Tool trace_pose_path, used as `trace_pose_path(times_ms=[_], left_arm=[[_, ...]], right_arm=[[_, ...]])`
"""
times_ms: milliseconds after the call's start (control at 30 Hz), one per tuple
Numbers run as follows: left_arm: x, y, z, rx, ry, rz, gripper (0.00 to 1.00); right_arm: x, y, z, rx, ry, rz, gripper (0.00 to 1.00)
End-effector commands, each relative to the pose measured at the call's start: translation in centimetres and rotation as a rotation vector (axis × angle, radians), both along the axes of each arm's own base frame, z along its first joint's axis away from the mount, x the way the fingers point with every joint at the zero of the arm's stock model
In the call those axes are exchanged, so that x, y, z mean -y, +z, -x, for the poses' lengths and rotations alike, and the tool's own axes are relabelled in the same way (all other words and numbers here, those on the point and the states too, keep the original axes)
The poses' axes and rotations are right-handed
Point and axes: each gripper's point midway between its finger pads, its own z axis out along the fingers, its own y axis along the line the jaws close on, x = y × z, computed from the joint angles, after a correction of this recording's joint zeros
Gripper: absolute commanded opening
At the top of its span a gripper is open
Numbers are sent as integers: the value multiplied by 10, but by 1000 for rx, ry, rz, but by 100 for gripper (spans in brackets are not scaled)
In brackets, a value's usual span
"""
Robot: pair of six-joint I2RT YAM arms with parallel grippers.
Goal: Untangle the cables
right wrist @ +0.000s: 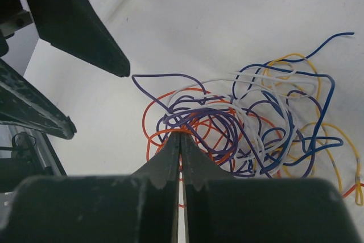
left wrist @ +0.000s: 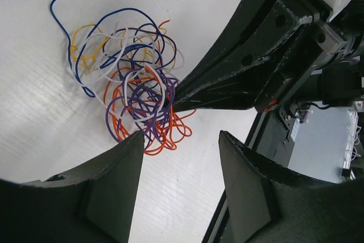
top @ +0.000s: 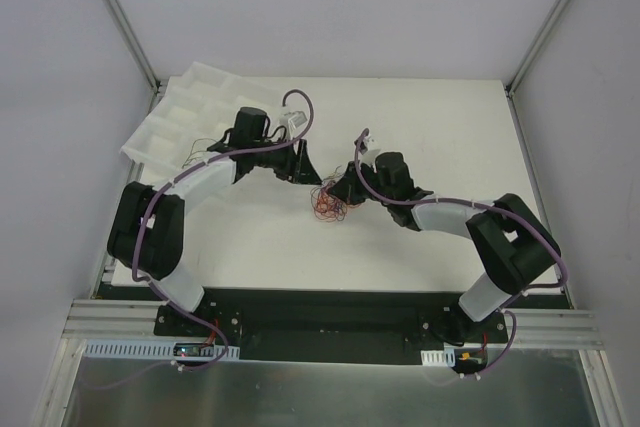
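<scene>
The cables (top: pixel 330 205) lie as one tangle of thin orange, purple, white, dark blue and yellow wires on the white table. They show in the left wrist view (left wrist: pixel 133 83) and in the right wrist view (right wrist: pixel 256 123). My right gripper (right wrist: pixel 181 135) is shut, its tips pinched on orange and purple wires at the tangle's near edge; from above the right gripper (top: pixel 340 189) sits at the tangle's upper right. My left gripper (left wrist: pixel 181 136) is open and empty, with one fingertip (left wrist: pixel 135 139) just over the tangle's edge. From above the left gripper (top: pixel 306 171) is at the tangle's upper left.
A white compartment tray (top: pixel 185 117) lies tilted at the table's far left, behind the left arm. The left gripper's two fingers (right wrist: pixel 85 27) hang close in front of the right gripper. The black base rail (top: pixel 320 312) runs along the near edge.
</scene>
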Motion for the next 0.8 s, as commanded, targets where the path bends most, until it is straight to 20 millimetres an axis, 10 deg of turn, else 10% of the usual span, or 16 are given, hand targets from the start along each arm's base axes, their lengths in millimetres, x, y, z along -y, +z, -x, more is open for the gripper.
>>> trace_pose_path(times_ms=[0, 433, 767], left_arm=[[10, 2, 5, 28, -85, 10, 55], [8, -36, 5, 152, -111, -312, 53], [-1, -28, 2, 177, -109, -366, 8]], right_arm=[[-11, 28, -6, 84, 56, -80, 1], [-15, 36, 0, 83, 102, -130, 1], [-1, 26, -11, 71, 11, -78, 1]])
